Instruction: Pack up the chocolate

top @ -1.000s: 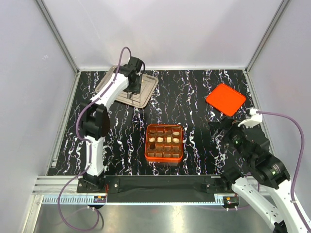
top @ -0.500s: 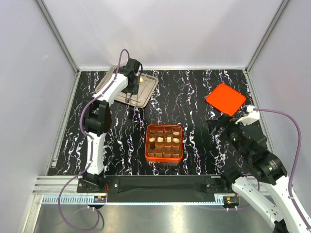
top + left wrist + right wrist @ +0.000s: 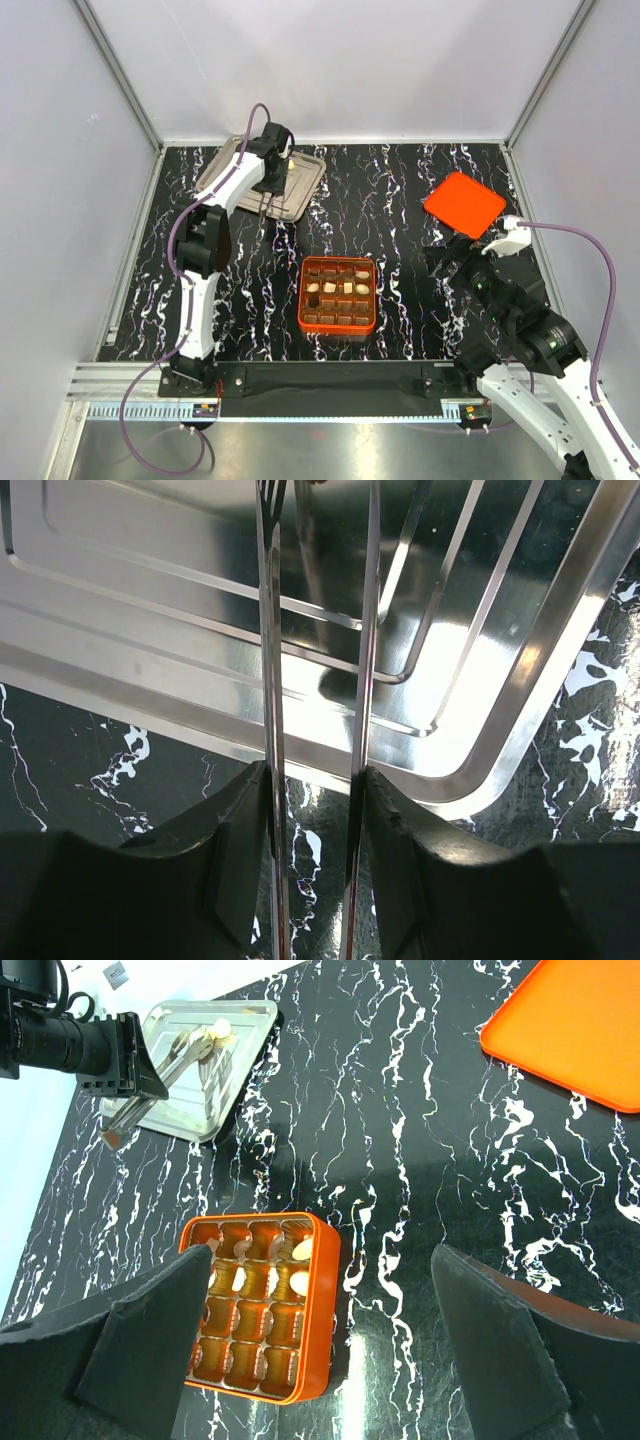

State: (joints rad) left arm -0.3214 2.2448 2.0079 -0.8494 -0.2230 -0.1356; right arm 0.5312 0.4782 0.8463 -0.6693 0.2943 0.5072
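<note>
Left pincer [image 3: 318, 600] hangs over tray [image 3: 480, 630] at far left corner of surface [image 3: 400, 220]; blades stand narrowly apart, tips unseen, hold indeterminate. Right pincer [image 3: 320, 1360] gapes, empty. Chocolate [image 3: 220, 1028] lies on tray, more in orange box [image 3: 318, 1310]. Risk: smooth narrow blades may let a small piece slip.

Left pincer [image 3: 320, 492] tips cut off at top edge; perhaps something held, unseeable; orange lid [image 3: 570, 1020] cropped.
</note>
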